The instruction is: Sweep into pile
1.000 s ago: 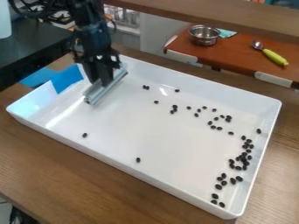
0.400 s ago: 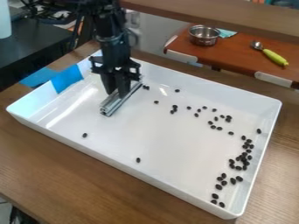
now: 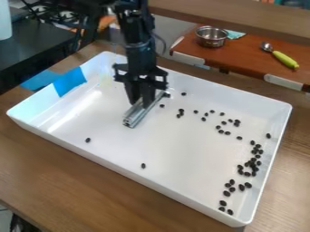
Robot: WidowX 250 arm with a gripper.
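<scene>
A metal bar [image 3: 133,118] in the hand [image 3: 140,104] — dark beans [image 3: 247,174] dot the tray [image 3: 181,154].

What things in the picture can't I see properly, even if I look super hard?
All in the camera view:
- Part of the metal bar: hidden by the gripper.
- What the little black pieces really are: too small to tell.
- The top of the robot arm: cut off by the top edge.
- What the white object is: cut off by the left edge.
</scene>
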